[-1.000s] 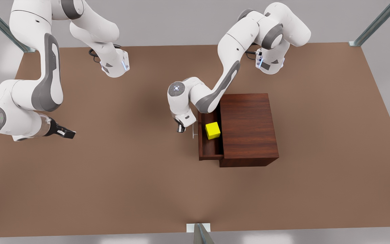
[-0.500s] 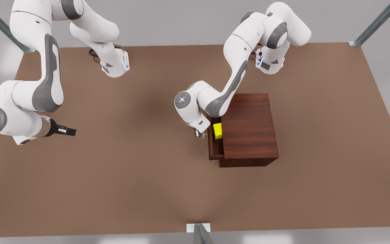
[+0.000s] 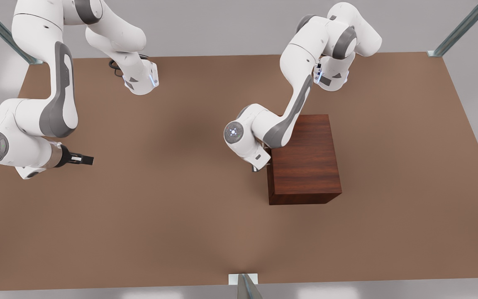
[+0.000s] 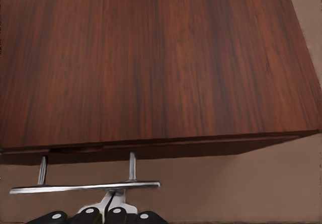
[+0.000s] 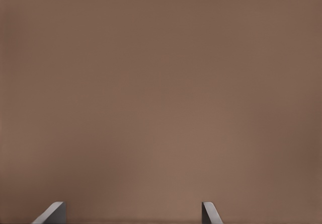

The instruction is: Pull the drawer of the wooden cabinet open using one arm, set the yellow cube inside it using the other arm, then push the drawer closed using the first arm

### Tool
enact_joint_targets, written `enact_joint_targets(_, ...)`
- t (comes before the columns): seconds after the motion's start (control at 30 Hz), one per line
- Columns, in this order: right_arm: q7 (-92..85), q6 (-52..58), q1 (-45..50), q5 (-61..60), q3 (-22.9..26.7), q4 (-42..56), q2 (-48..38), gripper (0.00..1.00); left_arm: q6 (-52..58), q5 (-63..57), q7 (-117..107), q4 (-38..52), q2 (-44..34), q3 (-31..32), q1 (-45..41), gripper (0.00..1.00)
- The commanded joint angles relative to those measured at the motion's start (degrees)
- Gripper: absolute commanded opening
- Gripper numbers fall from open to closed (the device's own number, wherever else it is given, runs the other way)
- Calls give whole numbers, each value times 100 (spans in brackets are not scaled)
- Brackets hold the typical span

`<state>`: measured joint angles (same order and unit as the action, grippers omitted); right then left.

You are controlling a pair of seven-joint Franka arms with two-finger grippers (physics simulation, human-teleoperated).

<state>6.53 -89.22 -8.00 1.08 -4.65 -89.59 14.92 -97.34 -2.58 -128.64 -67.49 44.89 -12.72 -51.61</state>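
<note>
The wooden cabinet (image 3: 305, 160) (image 4: 151, 58) stands right of the table's middle in the front view. Its drawer (image 4: 201, 146) sits flush in the cabinet's side toward the front view's left. My left gripper (image 3: 258, 167) (image 4: 114, 196) is right against that side, shut on the thin silver bar handle (image 4: 85, 187). The yellow cube is hidden. My right gripper (image 3: 87, 159) (image 5: 132, 206) waits far off at the front view's left, open over bare table, nothing between its fingers.
The brown table (image 3: 160, 216) spreads wide around the cabinet. Both arm bases (image 3: 139, 81) (image 3: 330, 79) stand at the far edge. A metal post (image 3: 245, 286) rises at the near edge.
The left gripper moved toward the cabinet with the handle, and the drawer slid fully in. The yellow cube went out of sight inside. The right arm barely moved.
</note>
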Motion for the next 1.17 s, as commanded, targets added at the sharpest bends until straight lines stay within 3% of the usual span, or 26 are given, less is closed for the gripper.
enact_joint_targets(0.0, -354, 2, 0, -3, -1, 3, -6, 100, 40, 328, 322, 174, -6, 50, -7, 0)
enact_joint_targets(0.03, -346, 2, 0, -3, -1, 3, -6, 100, -92, 443, 304, 192, -6, 77, -42, 100)
enact_joint_targets(0.13, -346, 2, 0, -3, -1, 3, -6, 100, -268, 610, 488, 192, -120, 50, -68, 100)
enact_joint_targets(0.17, -354, 2, 0, -3, -1, 3, -6, 100, 232, 627, 2165, 25, -1034, -11, 45, 100)
enact_joint_targets(0.27, -354, 2, 0, -3, -1, 3, -6, 100, 1384, 794, 5539, -18, -1843, -3, 1267, 100)
enact_joint_targets(0.4, -354, 10, -9, -3, -1, 3, -6, 100, 2289, 988, 11529, -27, -2388, -55, 2471, 100)
enact_joint_targets(0.47, -354, 10, -9, -3, -1, 3, -6, 100, 1693, 1585, 13575, -159, -2494, -135, 2990, 100)
enact_joint_targets(0.5, -354, 10, -9, -3, -1, 3, -6, 100, 1306, 1218, 13654, -369, -2572, -100, 2947, 100)
enact_joint_targets(0.53, -354, 2, -9, -3, -1, 3, -6, 100, 244, 953, 14294, -1598, -3274, -64, 2903, 100)
enact_joint_targets(0.57, -354, 2, -9, -3, -1, 3, -6, 100, 136, 1041, 14648, -1795, -3425, -135, 2964, 100)
enact_joint_targets(0.7, -354, 10, -9, -3, -1, 3, -6, 100, 364, 962, 14112, -1548, -3276, -117, 2973, 100)
enact_joint_targets(0.73, -354, 2, -9, -3, -1, 3, -6, 100, 444, 979, 14129, -1522, -3267, 66, 3436, 100)
enact_joint_targets(0.77, -354, 2, -9, -3, -1, 3, -6, 100, 470, 568, 14103, -1372, -3232, 1920, 4957, 100)
enact_joint_targets(0.9, -346, 2, -9, -12, -1, 3, -6, 100, 321, 241, 14007, -1742, -3434, 1878, 5082, 100)
enact_joint_targets(1.13, -354, 10, -9, -12, -1, 3, -6, 100, 338, 258, 13760, -1451, -3311, 1905, 5003, 100)
